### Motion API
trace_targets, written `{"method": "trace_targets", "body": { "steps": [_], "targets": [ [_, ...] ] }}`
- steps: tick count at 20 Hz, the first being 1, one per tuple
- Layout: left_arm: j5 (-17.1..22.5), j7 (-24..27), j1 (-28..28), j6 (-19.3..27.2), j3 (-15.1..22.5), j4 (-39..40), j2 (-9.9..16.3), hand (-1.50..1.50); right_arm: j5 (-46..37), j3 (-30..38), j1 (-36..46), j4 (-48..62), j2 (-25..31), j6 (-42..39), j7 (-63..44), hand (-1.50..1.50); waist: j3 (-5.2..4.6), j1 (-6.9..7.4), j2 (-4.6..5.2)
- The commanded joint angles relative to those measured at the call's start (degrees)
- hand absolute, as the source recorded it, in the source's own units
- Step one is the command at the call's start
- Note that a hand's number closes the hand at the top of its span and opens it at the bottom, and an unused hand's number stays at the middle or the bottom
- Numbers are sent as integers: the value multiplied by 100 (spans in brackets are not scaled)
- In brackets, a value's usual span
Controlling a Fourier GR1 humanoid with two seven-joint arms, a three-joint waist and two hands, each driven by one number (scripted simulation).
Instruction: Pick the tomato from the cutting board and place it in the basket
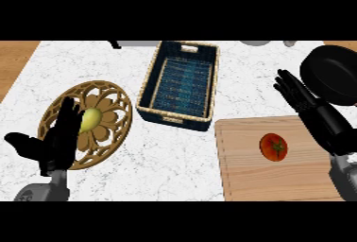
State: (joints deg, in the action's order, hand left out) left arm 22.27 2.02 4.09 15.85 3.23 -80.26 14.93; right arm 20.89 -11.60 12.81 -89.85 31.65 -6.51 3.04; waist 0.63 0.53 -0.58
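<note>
Tomato (274, 147) sits on wooden cutting board (244, 165), lower right of marble counter (174, 160). Dark woven basket (178, 85) stands just beyond board's upper-left corner. Right hand (307, 101) hovers over board's right edge, fingers straight, holding nothing, apart from tomato; black pan (335, 75) just beside it. Left hand (59, 137) rests open over carved wooden trivet (105, 123) bearing yellow-green fruit (89, 120), well apart from board.

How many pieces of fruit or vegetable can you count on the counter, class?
2: a tomato on the cutting board at right, and a yellow-green fruit on the wooden trivet at left, partly hidden.
</note>
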Motion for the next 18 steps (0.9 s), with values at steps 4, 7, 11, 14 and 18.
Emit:
{"method": "trace_targets", "body": {
  "steps": [4, 7, 11, 14, 18],
  "targets": [
    [-1135, 381, 436, -248, 403, -388, 955, 0, 51, -778, 261, -408, -479, -1033, 722, 150, -41, 64, 52],
    [-1011, 279, 457, -318, 326, -400, 1009, 0, 1444, 281, -236, -311, -1797, 91, 1342, 150, 319, -516, 85],
    [-1531, 194, 708, -645, 548, -597, 1558, 0, -281, -2067, -1234, -1345, -1843, -621, 1580, -150, -58, -190, 13],
    [-1566, 110, 834, -687, 501, -511, 1513, 0, -1297, -2206, -1531, -2072, -1637, 117, 1558, -150, -65, -197, 20],
    [-1492, 225, 507, -780, 487, -562, 1596, 0, -2533, -1380, -932, -2427, -1015, 992, 908, -150, -89, -266, -30]
  ]
}}
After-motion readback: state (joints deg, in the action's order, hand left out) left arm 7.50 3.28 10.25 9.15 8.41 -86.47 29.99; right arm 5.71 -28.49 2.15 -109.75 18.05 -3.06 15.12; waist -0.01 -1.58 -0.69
